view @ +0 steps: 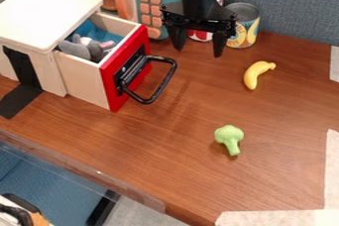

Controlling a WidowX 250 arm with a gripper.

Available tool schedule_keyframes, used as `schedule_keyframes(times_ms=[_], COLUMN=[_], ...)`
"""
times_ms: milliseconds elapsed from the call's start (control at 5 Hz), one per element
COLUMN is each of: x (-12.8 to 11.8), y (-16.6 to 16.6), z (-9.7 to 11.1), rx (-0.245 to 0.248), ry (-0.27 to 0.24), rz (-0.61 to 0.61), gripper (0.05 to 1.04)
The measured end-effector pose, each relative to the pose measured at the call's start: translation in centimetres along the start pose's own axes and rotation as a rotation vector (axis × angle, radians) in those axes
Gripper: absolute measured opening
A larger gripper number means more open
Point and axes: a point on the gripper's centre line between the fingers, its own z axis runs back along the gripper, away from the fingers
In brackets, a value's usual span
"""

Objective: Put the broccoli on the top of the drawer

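Hanging wide open and empty in the camera view, the black gripper (198, 50) was well apart from the toy broccoli (230, 137) on the wooden table (192, 170). Good grasping likely called for lowering it centrally, astride the floret (228, 133).

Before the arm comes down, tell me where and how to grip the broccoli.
Take the broccoli by its stem, just below the head, probably coming from above with the open claw straddling it: it appears to lie on its side, the slim stem pointing toward the camera.
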Motion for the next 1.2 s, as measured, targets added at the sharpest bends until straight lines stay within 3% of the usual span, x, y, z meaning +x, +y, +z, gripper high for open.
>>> schedule_keyframes(times_ms=[200,400,800,1000,1200], x=[-0.6,-3.4,-6.3,-7.4,-8.2], y=[0.0,-2.3,-6.7,-8.2,-7.9], z=[-1.0,-1.8,-1.6,-2.5,-3.4], rx=[0.000,-0.037,-0.072,-0.074,-0.034], ry=[0.035,0.102,0.109,0.145,0.188], rz=[0.003,-0.041,-0.143,-0.178,-0.190], gripper=[0.999,0.999,0.999,0.999,0.999])
